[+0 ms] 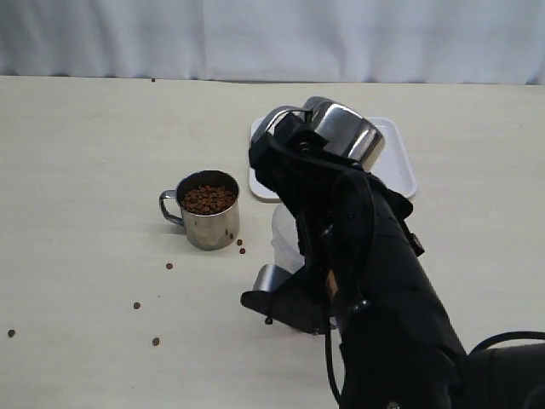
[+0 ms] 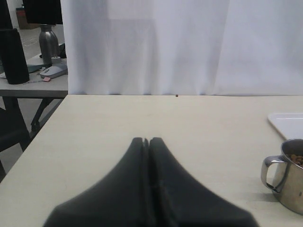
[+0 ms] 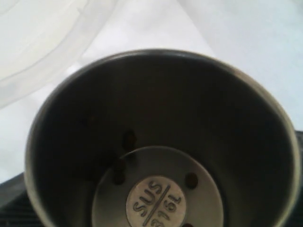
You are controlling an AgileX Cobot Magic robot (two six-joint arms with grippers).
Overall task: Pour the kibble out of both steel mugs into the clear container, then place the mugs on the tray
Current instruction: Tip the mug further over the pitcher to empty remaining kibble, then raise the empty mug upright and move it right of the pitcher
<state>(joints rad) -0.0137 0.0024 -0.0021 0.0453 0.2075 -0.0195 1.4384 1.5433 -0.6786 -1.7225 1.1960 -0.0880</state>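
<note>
My right gripper (image 1: 308,129) is shut on one steel mug (image 1: 345,128), held tipped over in the air above the tray (image 1: 402,166). The right wrist view looks into that mug (image 3: 161,142); only a few kibble pellets (image 3: 129,138) cling inside it. The clear container (image 1: 285,234) stands below, mostly hidden by my right arm; its rim (image 3: 38,52) shows beside the mug. The other steel mug (image 1: 209,211) stands upright to the left, full of kibble (image 1: 208,198). My left gripper (image 2: 146,140) is shut on nothing, well above the table, with that mug (image 2: 289,177) off to its side.
Loose pellets (image 1: 169,266) lie scattered on the table left and front of the full mug. A white curtain (image 1: 272,34) hangs behind the table's far edge. In the left wrist view, a second table with a bottle (image 2: 47,42) stands beyond the table's side edge.
</note>
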